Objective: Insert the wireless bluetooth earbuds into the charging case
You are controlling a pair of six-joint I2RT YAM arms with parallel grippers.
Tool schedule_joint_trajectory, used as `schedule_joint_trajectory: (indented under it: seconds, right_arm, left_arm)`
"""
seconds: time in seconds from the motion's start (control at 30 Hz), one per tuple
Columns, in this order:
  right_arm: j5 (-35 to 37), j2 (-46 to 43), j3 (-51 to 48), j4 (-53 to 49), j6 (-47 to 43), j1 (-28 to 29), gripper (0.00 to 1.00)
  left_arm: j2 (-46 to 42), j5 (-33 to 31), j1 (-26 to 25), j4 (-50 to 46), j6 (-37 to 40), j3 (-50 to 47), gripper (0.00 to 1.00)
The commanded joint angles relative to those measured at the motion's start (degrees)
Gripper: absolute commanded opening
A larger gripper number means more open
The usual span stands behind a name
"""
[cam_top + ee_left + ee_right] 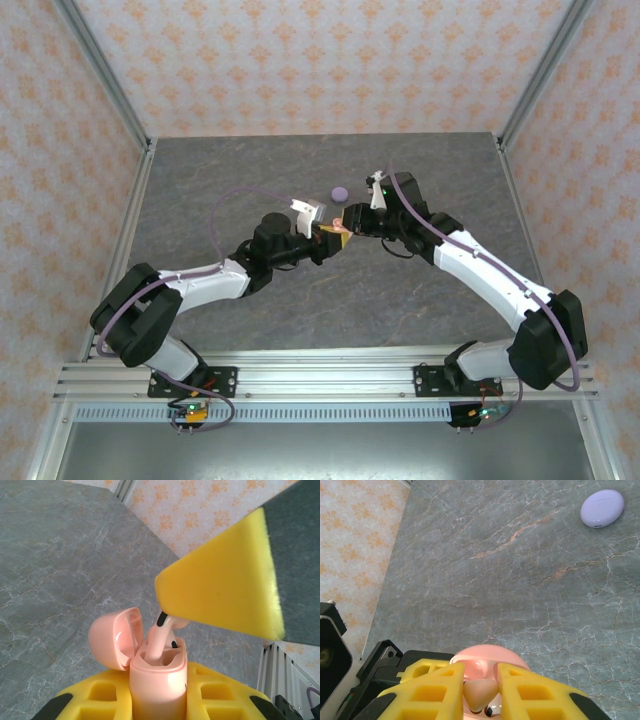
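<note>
Here the pink earbud [161, 637] stands nearly upright. Its long axis runs from the well of the pink case [157, 680] up and a little to the right in the left wrist view. The stem end is down inside the case and the rounded head is on top, tucked under a yellow finger [225, 580] of the right gripper [479, 682]. The earbud is pale, glossy pink, with a small dark patch near the head. A second dark spot sits lower, by the case rim, and I cannot tell whether it belongs to this earbud.

In the right wrist view the earbud shows as a pale wedge pinched between the two yellow fingers, so the right gripper is clamped on it. The case matches it in colour. Its round lid [112, 637] is swung open to the left, with the shiny inside facing the earbud.

The left gripper [157, 695] is closed around the body of the case from both sides and holds it above the table [520, 580], mouth upward. In the top view the two grippers meet tip to tip over the middle of the grey, marbled table.

A lilac case [601, 507], closed and egg-shaped, lies flat on the table just beyond them, apart from both grippers.
</note>
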Motion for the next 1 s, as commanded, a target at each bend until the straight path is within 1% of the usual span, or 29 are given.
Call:
schedule_joint_trajectory:
  seconds: [0.0,0.13,0.4,0.63,0.77,0.97]
  right_arm:
    - [1.5,-1.1,1.5,-2.8,-1.0,0.3,0.23]
    - [1.3,-1.2,1.8,-3.2,-1.1,0.3,0.23]
    - [-1.7,-1.0,2.6,-4.6,-1.7,0.6,0.23]
    - [-2.1,-1.1,2.9,-5.4,-2.0,0.7,0.22]
    - [-1.4,-1.8,2.8,-5.5,-1.9,0.8,0.22]
    - [1.5,-3.7,2.1,-5.2,-1.3,0.9,0.22]
  left_arm:
    - [-2.5,-0.5,-0.2,0.8,1.6,1.4,0.06]
    - [-2.8,-0.5,-0.4,0.1,3.1,1.6,0.07]
    - [-3.8,-0.2,-1.1,-1.0,8.4,1.3,0.06]
    - [-5.4,-0.4,-1.2,-2.2,12.1,1.1,0.06]
    - [-5.7,-0.9,-1.2,-3.1,12.4,1.1,0.06]
    - [-5.5,-1.3,-1.2,-3.7,12.7,1.3,0.06]
